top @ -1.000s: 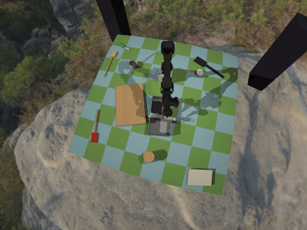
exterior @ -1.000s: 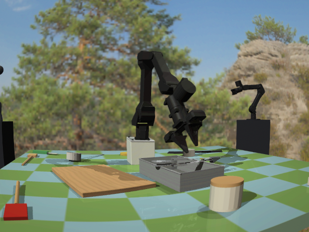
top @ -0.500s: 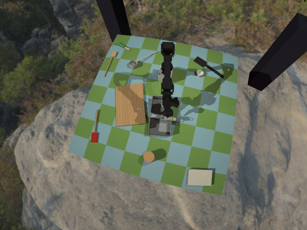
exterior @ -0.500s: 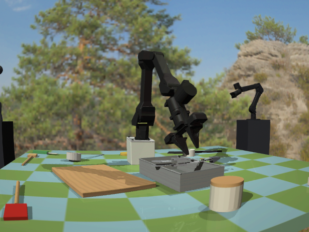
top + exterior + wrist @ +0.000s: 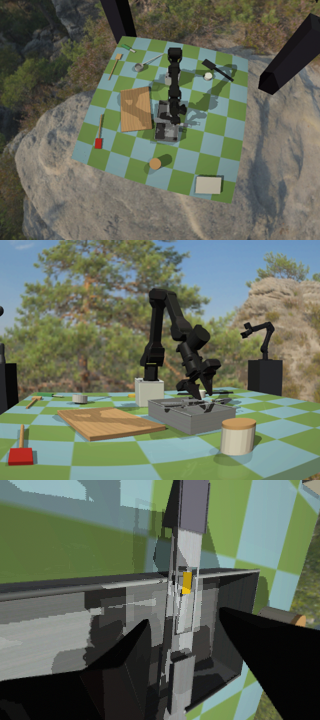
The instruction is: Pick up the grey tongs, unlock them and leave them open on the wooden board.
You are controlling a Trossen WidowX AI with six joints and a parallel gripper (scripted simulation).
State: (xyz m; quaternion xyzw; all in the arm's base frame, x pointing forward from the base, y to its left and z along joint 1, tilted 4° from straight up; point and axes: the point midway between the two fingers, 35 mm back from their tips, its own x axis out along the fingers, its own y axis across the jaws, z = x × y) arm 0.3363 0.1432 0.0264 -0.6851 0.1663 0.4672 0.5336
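From the wrist camera, the nearest things to you are the two black fingers of the gripper (image 5: 192, 647), one low on the left of the picture and one on the right, with a wide gap between them. The gripper is about half open and it holds nothing; both fingers are apart from the tongs. Directly in this gap you see the grey tongs (image 5: 184, 605), and this is the relation that decides the next move: their long axis runs from the bottom of the wrist picture to the top, so it passes between the fingers and across the direction in which they close. A little farther along the tongs there is a small yellow piece (image 5: 186, 581), which is probably the gravity lock near the hinge. The tongs rest across the roasting tin (image 5: 70, 587), over its far rim, and one end goes out beyond the tin above the checked cloth (image 5: 75, 540). In the exterior view the gripper (image 5: 200, 392) hangs just above the tongs (image 5: 196, 402), with the fingertips close to the top of the tin (image 5: 191, 418). I judge that a straight descent and then a closing would take the tongs across their narrow side. The wooden board (image 5: 135, 109) lies just beside the tin (image 5: 165, 135) in the top view, on the side away from the overhanging end.
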